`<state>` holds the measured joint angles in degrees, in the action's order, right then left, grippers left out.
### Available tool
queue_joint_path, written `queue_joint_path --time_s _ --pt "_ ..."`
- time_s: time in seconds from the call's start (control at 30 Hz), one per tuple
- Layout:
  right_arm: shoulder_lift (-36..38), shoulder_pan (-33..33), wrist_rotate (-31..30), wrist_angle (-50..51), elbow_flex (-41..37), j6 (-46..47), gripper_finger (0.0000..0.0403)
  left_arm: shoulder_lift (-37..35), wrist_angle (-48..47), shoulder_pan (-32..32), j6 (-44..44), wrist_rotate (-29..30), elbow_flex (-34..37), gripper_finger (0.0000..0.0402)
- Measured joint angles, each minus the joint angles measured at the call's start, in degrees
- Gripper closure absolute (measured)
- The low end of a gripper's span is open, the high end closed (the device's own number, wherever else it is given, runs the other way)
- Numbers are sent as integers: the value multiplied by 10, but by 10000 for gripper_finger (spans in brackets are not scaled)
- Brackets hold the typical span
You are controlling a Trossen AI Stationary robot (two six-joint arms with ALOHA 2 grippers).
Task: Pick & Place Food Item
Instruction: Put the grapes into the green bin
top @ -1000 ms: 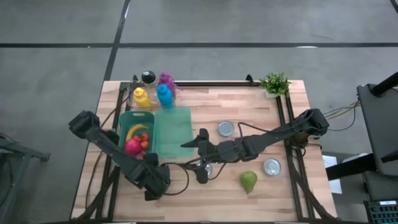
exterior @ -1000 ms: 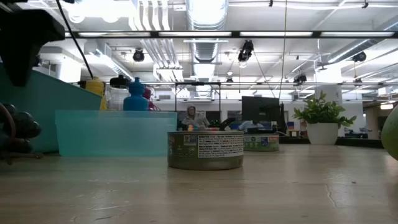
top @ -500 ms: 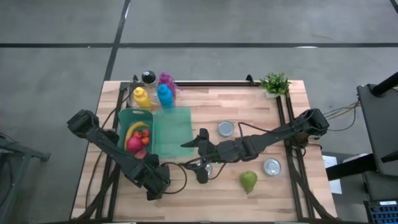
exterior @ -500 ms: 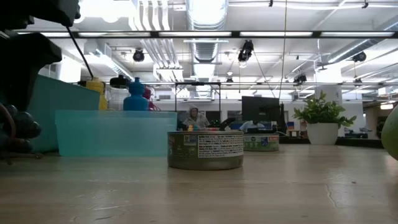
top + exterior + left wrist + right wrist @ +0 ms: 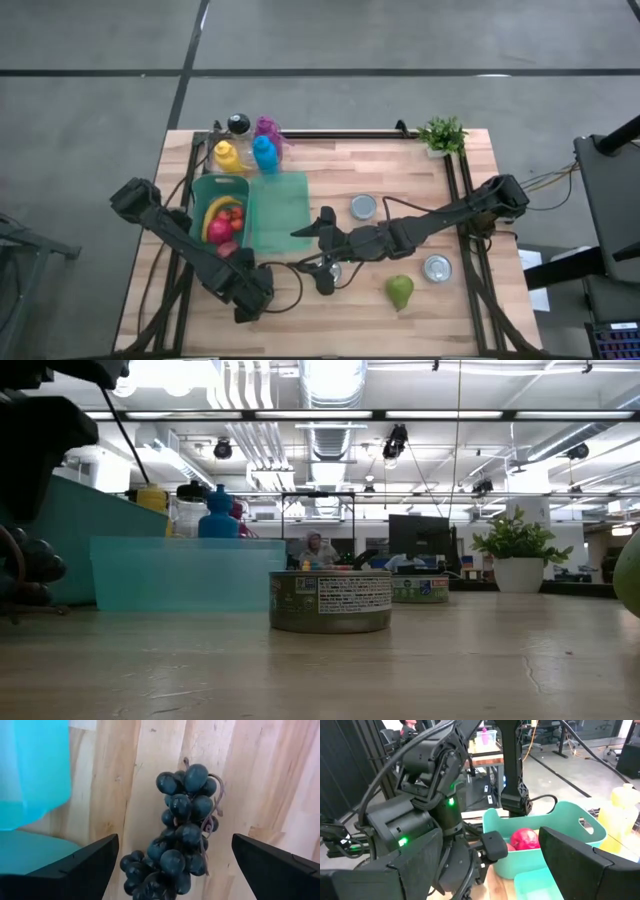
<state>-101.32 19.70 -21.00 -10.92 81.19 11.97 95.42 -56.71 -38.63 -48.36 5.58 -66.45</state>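
A bunch of dark grapes lies on its side on the wooden table, beside the teal tray. My left gripper hangs above the grapes, pointing straight down. It is open, with one finger on each side of the bunch and clear of it. In the high view my left hand hides the grapes; in the low view they show at the far left. My right gripper hovers level over the table's middle. It is open, holds nothing, and faces the green bin.
The green bin holds a banana and red fruit. A pear and three cans stand on the right half of the table. Bottles and a potted plant line the far edge.
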Motion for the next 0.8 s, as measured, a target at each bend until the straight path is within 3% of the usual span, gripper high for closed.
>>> queue_joint_path --time_s 0.47,0.8 --pt "0 0 0 0 0 0 74 -1 25 4 148 25 -36 9" --pt "0 0 0 0 0 0 74 40 45 13 194 23 -33 9"
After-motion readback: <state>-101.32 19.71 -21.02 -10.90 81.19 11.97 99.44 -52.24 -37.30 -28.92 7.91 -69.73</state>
